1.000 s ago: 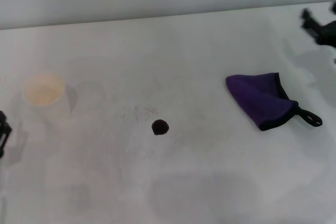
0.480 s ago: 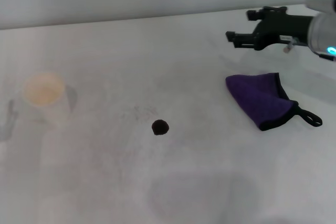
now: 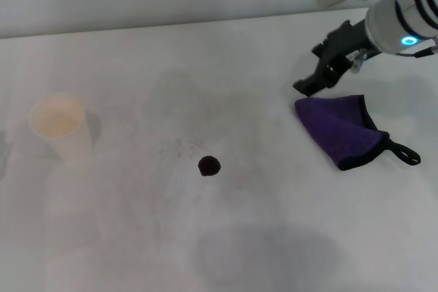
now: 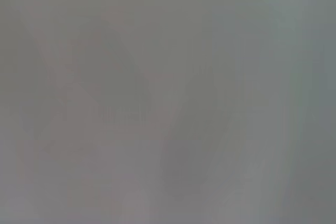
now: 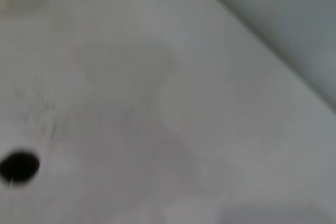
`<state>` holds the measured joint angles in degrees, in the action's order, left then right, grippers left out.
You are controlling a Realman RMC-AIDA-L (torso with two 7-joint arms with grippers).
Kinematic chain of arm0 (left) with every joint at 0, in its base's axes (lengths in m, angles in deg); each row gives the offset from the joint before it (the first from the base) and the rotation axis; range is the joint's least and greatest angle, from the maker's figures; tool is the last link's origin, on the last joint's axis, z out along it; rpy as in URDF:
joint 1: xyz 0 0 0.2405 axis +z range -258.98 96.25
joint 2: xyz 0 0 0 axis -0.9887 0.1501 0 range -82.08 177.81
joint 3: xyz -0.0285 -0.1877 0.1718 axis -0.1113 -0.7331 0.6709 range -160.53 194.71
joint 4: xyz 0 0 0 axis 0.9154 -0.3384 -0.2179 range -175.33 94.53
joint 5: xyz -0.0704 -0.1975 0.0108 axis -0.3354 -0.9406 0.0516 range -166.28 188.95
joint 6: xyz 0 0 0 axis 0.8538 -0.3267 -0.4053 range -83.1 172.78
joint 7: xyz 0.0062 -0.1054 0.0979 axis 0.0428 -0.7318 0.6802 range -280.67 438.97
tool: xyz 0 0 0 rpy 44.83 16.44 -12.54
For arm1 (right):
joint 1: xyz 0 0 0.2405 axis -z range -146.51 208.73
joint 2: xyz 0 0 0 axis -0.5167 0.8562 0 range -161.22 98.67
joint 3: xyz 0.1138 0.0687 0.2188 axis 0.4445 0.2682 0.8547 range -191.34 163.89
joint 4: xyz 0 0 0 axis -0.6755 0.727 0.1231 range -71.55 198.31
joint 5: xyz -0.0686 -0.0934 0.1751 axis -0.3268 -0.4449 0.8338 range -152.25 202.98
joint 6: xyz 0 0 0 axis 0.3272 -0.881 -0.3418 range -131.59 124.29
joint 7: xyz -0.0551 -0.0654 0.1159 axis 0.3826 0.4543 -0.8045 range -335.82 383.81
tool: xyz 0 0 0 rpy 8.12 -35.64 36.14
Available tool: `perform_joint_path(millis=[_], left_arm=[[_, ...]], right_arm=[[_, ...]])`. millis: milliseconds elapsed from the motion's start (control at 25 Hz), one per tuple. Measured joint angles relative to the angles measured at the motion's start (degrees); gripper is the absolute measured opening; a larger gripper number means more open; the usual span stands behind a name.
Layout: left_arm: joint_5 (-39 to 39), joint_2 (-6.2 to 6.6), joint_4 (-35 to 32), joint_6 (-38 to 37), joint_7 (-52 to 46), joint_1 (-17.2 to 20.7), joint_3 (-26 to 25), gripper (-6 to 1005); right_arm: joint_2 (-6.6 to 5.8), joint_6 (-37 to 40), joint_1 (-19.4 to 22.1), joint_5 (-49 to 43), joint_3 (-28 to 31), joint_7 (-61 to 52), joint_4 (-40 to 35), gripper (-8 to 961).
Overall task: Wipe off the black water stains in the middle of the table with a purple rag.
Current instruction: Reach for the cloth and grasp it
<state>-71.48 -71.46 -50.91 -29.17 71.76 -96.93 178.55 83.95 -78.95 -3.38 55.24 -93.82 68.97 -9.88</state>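
Note:
The black water stain (image 3: pixel 209 165) is a small round dark blot near the middle of the white table (image 3: pixel 205 59). It also shows in the right wrist view (image 5: pixel 19 165). The purple rag (image 3: pixel 339 128) lies folded on the table's right side, its black loop pointing right. My right gripper (image 3: pixel 309 81) hangs just above the rag's far left corner, tilted down toward the table, apart from the cloth. My left gripper is out of view; the left wrist view shows only blurred grey.
A pale paper cup (image 3: pixel 58 124) stands at the table's left. A faint speckled smudge (image 3: pixel 186 145) lies just behind the stain. The table's far edge meets a grey wall.
My right arm has swung in from the far right edge and come down to the rag's far left corner. My left gripper has left the head view. Rag and stain have not moved.

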Motion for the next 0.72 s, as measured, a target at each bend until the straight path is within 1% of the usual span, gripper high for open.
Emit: perform_joint_path(millis=[120,240,520,720], left_arm=[[0.1,-0.01,0.0,0.0,0.0,0.0,0.1,861],[0.3,-0.07,0.0,0.0,0.3,0.1,0.3,862],[0.1,-0.24,-0.2,-0.1,0.2,0.4,0.1,861],[0.2,-0.25,-0.3,0.0,0.0,-0.1,0.2,861]], right_arm=[[0.07,-2.1,-1.1,-4.7,-3.8,-3.7,0.8,800],[0.14,-2.3,-1.0,-6.2,-5.9,-5.1,2.1,798],[0.01,-2.1,-1.1,-9.0,-5.6,-7.3,8.6,796],[-0.01,-0.5,-1.6,-9.6,-5.6,-7.3,12.2,793]])
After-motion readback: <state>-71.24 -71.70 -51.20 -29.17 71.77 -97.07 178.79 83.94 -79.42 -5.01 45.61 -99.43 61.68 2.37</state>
